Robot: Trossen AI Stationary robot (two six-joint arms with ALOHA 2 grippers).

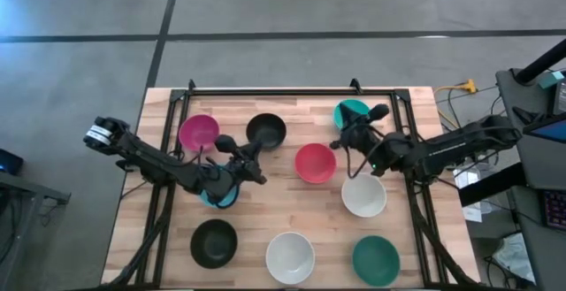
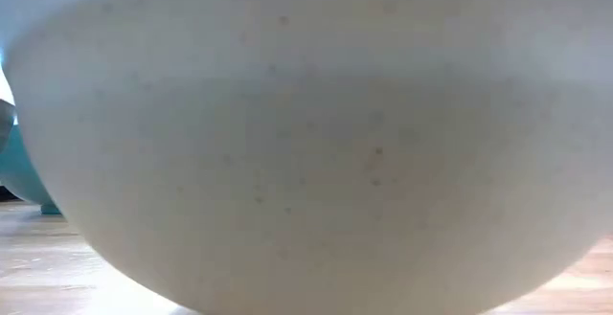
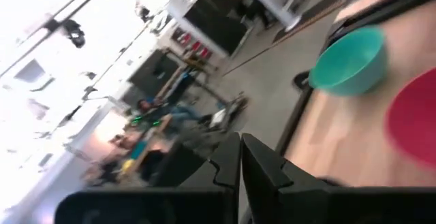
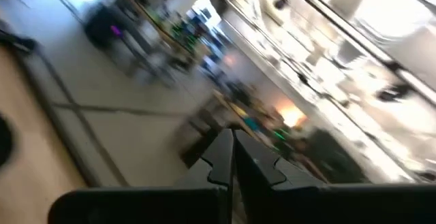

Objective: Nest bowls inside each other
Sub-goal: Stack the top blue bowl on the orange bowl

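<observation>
Several small bowls stand on their bases on the wooden table: magenta [image 1: 199,132], black [image 1: 265,130], red [image 1: 315,163], white [image 1: 363,194], black [image 1: 214,242], white [image 1: 290,256] and dark green [image 1: 376,260]. A teal bowl [image 1: 352,112] is partly under my right arm, and a light blue one [image 1: 219,195] is mostly under my left arm. My left gripper [image 1: 259,174] is shut and level above the table, by the far black bowl, left of the red one. My right gripper [image 1: 338,145] is shut and hangs just beyond the red bowl. Neither holds anything.
A black frame [image 1: 292,90] runs along the table's far edge and down both sides. In the low view the near white bowl [image 2: 306,143] fills the picture, with a teal-green bowl [image 2: 24,176] beside it. Bare wood [image 1: 283,204] lies in the table's middle.
</observation>
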